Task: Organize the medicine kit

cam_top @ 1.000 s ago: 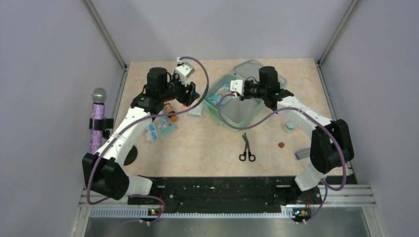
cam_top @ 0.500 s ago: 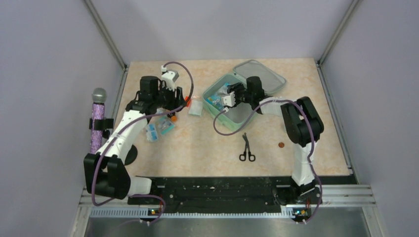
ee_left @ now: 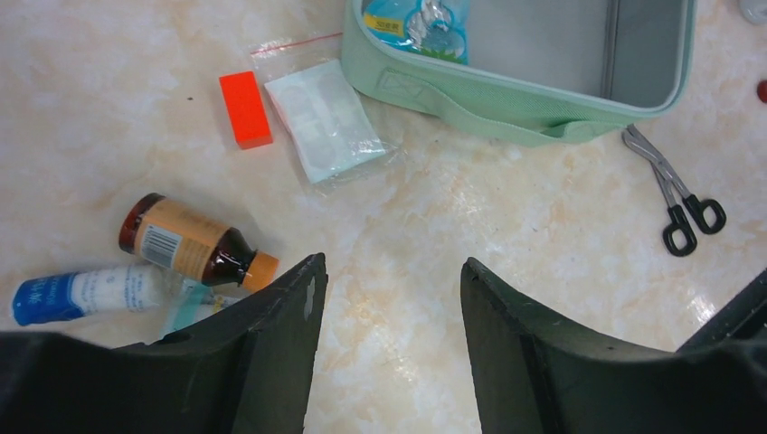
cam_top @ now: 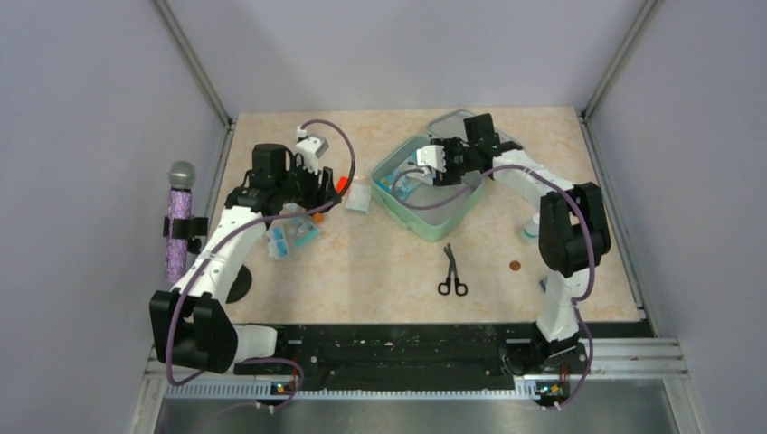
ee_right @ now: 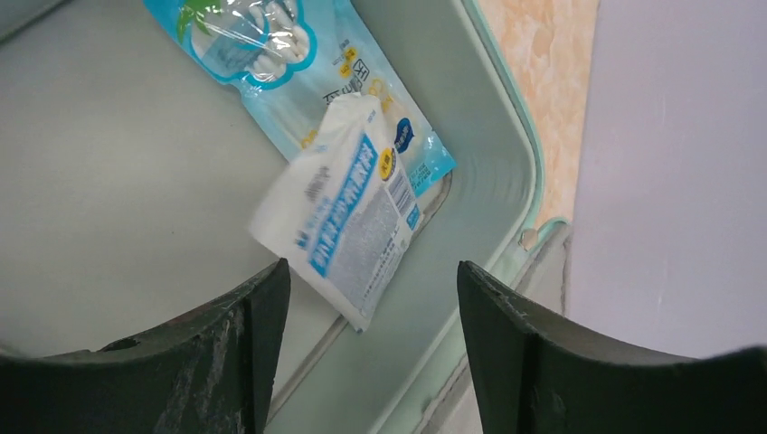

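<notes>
The medicine kit [cam_top: 432,231] sits open at upper centre of the counter [cam_top: 380,271]. Loaded so far: a blue pouch [ee_right: 298,63] and a white packet [ee_right: 348,217]. The right gripper [ee_right: 371,353] hangs over them, jaws apart and empty. The left gripper [ee_left: 389,344] is likewise open and empty. Apparently left to load: orange block [ee_left: 245,108], bagged pad [ee_left: 324,119], brown bottle [ee_left: 190,249], tube [ee_left: 81,294], scissors [ee_left: 674,194].

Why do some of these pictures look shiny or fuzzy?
Left wrist view: white glare shines off the table beside the scissors. Right wrist view: the white packet in the medicine kit looks smeared, its left edge soft. Top view: sharp, evenly lit.
</notes>
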